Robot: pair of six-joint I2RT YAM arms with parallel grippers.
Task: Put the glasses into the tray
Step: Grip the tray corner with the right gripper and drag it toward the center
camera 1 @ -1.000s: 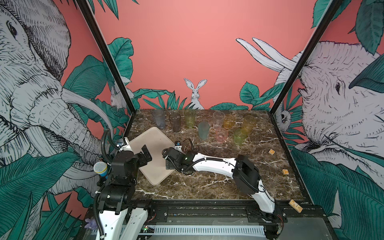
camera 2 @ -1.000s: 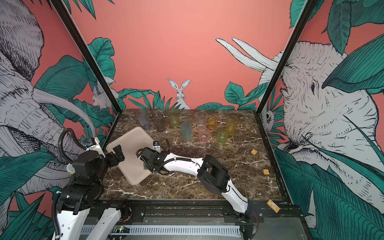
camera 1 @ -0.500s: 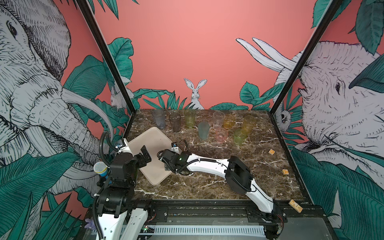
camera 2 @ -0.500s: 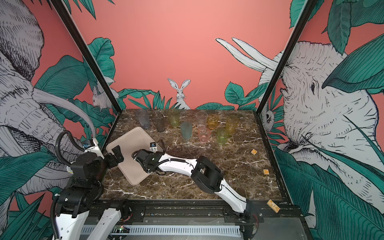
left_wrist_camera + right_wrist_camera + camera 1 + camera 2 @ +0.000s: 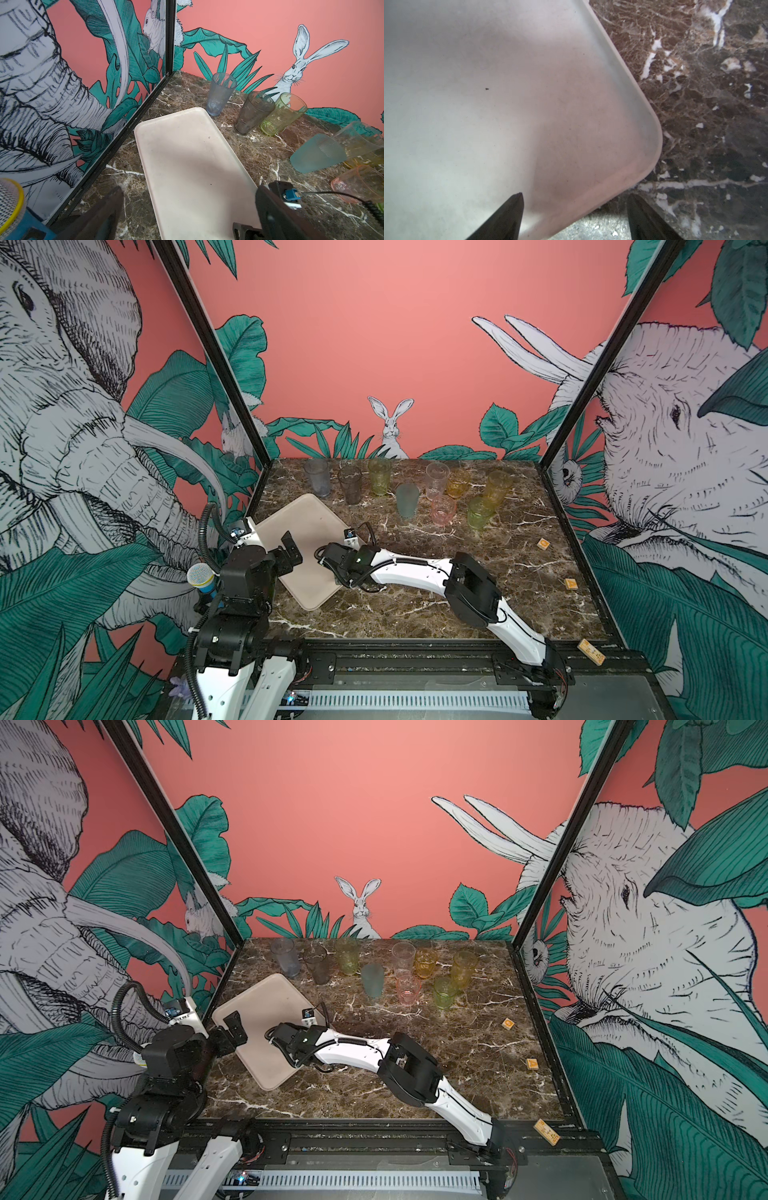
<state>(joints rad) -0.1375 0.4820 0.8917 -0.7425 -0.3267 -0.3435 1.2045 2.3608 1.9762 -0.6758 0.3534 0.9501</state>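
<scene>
My right pincer (image 5: 575, 195), jaws apart, straddles the rim of the flat cream-beige plastic tray (image 5: 299, 522); my left pincer (image 5: 193, 187) gapes wide over its near end. The tinted see-through tumblers (image 5: 406, 501) stand on the brown marble tabletop (image 5: 457, 539) beyond it.

no text can be read (marks on the small blocks (image 5: 543, 544) are blurred).

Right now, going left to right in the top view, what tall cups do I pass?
Grey tumbler → smoky tumbler → tall green tumbler → teal tumbler → clear tumbler → yellow tumbler.
</scene>
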